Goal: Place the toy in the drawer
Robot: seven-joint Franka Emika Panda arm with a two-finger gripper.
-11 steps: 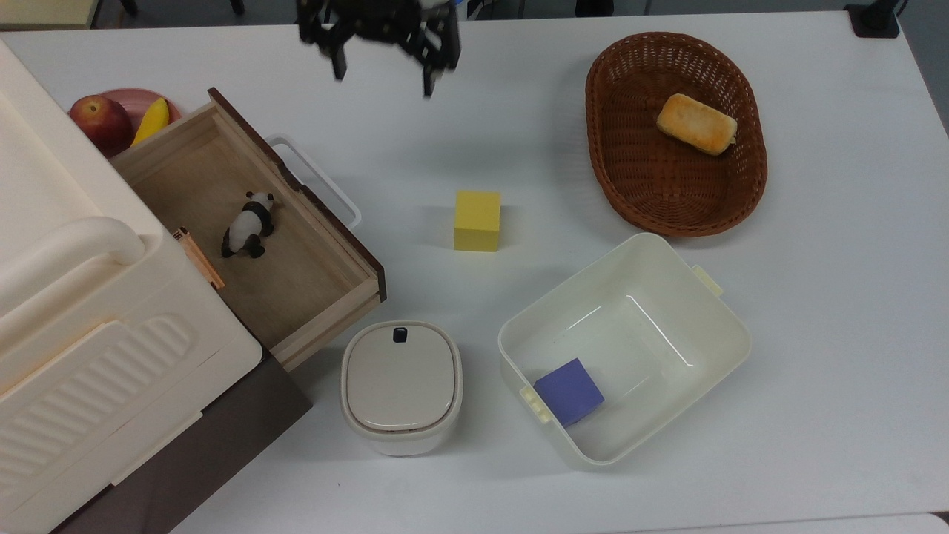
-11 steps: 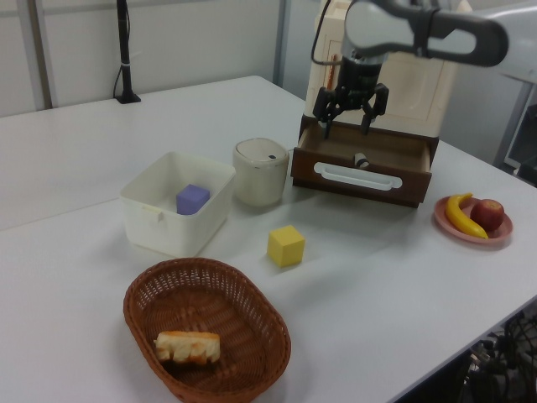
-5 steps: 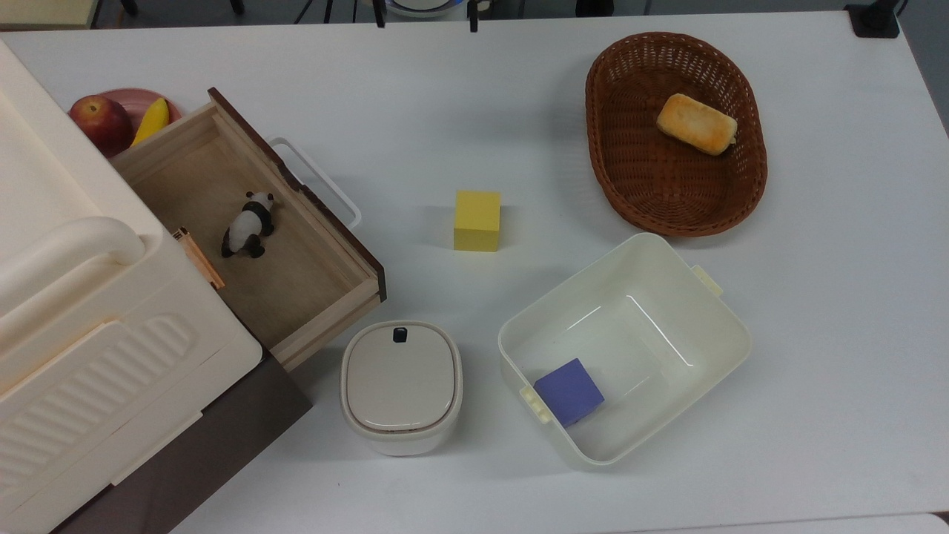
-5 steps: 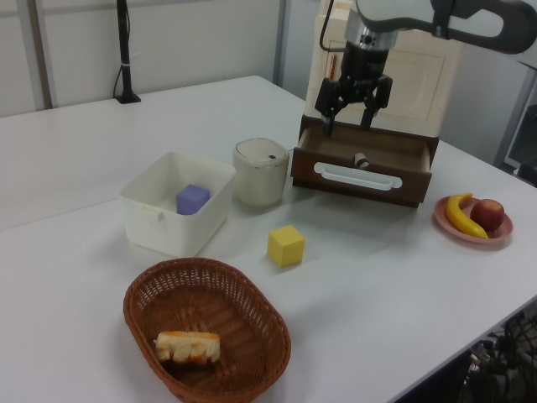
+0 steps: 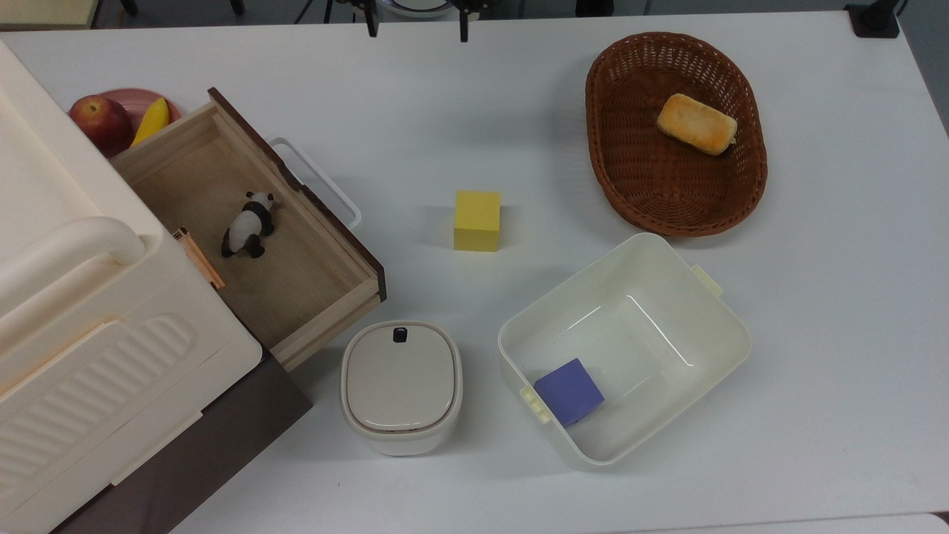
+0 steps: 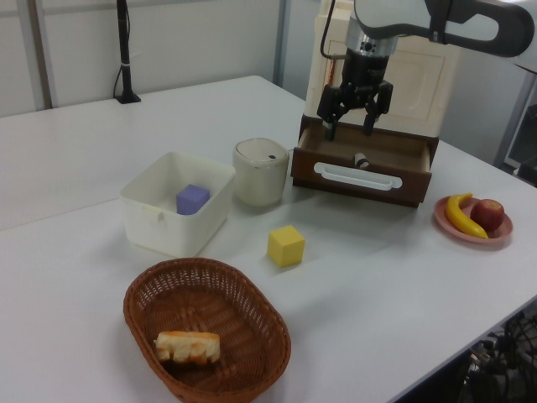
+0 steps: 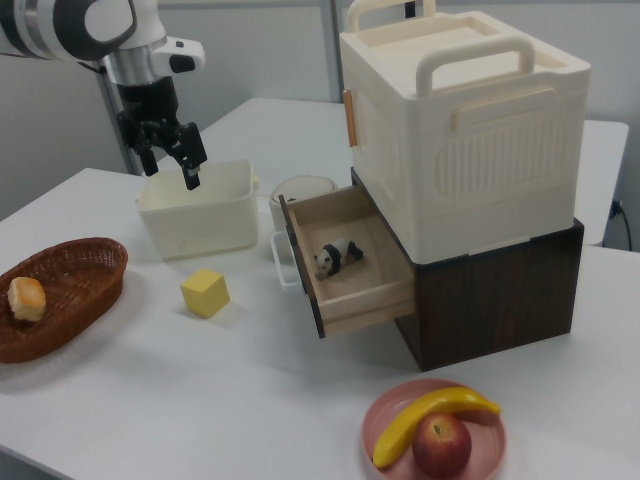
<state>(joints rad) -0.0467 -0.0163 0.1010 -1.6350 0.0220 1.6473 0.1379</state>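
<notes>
The toy, a small black-and-white panda point(image 5: 248, 222) point(image 7: 337, 256), lies on its side on the floor of the open light-wood drawer point(image 5: 296, 274) point(image 7: 372, 292). The drawer's dark front panel point(image 6: 361, 180) carries a white loop handle point(image 5: 315, 182). My gripper point(image 6: 347, 128) point(image 7: 170, 165) hangs open and empty in the air, above and apart from the drawer. In the top view its two fingertips point(image 5: 371, 28) poke in at the upper edge, well away from the panda.
A yellow cube point(image 5: 477, 219) sits mid-table. A cream bin point(image 5: 712, 326) holds a purple cube point(image 5: 569, 391). A lidded cream pot point(image 5: 401, 386) stands by the drawer's corner. There are also a wicker basket point(image 5: 630, 178) with bread and a plate point(image 7: 385, 415) of fruit.
The open gripper rose away from the drawer toward the top view's upper edge, then dipped slightly. The panda stayed where it lies in the drawer.
</notes>
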